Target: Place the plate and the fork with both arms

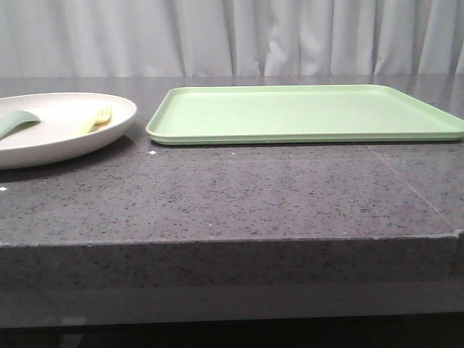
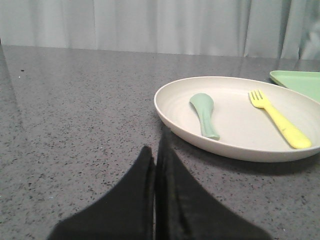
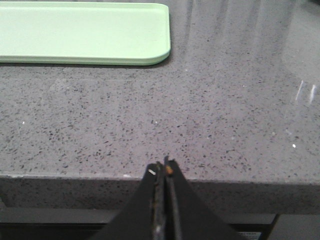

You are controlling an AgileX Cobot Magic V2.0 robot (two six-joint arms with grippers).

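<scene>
Grey speckled bench (image 1: pixel 232 196), nothing lifted yet.
Front: plate (image 1: pixel 65 141) far left, tray (image 1: pixel 304 112) right of it. Left wrist: my left pincer (image 2: pixel 155 155), pressed together, is nearer; fork (image 2: pixel 280 120) lies in the plate, handle toward me. Right wrist: right pincer (image 3: pixel 164 172) pressed together, empty.

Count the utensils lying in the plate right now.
2. The yellow fork lies on the side of the plate nearer the green tray; the grey-green spoon lies on the far side. None looks hidden.

one plate (image 2: pixel 235 142), one fork (image 2: pixel 280 120), one spoon (image 2: pixel 205 114), one tray (image 1: pixel 304 112), apparently two claws (image 2: pixel 155 160)
</scene>
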